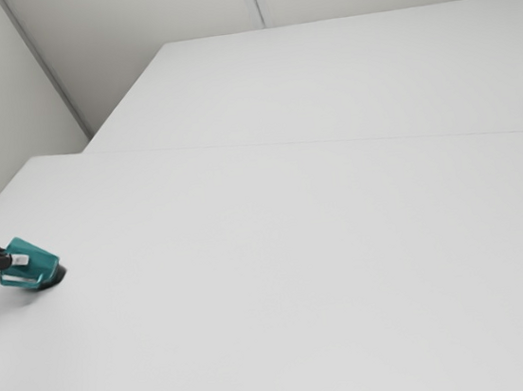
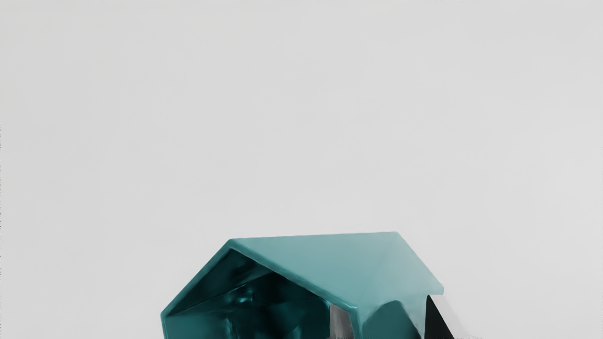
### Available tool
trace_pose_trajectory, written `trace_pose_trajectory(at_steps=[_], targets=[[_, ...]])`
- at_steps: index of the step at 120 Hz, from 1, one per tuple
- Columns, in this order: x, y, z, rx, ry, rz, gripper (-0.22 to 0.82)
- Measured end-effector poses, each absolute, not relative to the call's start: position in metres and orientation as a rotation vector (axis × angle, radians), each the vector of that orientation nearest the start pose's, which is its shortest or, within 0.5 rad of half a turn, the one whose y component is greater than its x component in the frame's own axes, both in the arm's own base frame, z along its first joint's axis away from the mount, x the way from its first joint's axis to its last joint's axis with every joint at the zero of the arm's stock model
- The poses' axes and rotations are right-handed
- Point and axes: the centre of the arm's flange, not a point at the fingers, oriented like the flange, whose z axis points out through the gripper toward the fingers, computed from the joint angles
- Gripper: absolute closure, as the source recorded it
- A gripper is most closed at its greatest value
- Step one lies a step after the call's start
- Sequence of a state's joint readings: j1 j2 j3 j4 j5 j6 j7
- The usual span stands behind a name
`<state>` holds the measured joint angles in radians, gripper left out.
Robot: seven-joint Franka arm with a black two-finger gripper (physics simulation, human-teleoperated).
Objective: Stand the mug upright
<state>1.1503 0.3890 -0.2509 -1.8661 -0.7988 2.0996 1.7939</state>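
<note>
The pincer [image 1: 17, 260] is at the mug [image 1: 40, 258], on the exterior view's left; I cannot tell whether it is clamped or apart. The step in hand looks like securing the mug for turning. The next move, I judge, calls for a sure hold, then a slow roll bringing the mouth [image 2: 245, 292] up and the base down flat. Too loose a hold could let it slip or drop back.

The mug is teal, glossy and flat-sided, darker within. It leans well over, mouth toward the arm, base toward the exterior view's right, with its handle [image 1: 20, 279] on the near side above the pale table [image 1: 281, 279].
</note>
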Motion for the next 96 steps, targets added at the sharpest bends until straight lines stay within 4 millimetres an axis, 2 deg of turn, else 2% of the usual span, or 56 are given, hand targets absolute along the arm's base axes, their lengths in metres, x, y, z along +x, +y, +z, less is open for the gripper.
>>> trace_pose_trajectory(at_steps=[22, 36, 56, 65, 76, 85, 96], targets=[[0.421, 0.466, 0.330, -3.141, 0.715, -1.198, 0.72], [0.426, 0.463, 0.336, -3.126, 0.734, -1.198, 0.75], [0.432, 0.454, 0.357, -3.094, 0.765, -1.181, 0.77], [0.438, 0.443, 0.370, -3.079, 0.790, -1.169, 0.78], [0.446, 0.408, 0.396, -3.059, 0.853, -1.127, 0.78], [0.456, 0.362, 0.419, -3.041, 0.948, -1.025, 0.79], [0.482, 0.305, 0.431, -3.029, 1.113, -0.842, 0.79]])
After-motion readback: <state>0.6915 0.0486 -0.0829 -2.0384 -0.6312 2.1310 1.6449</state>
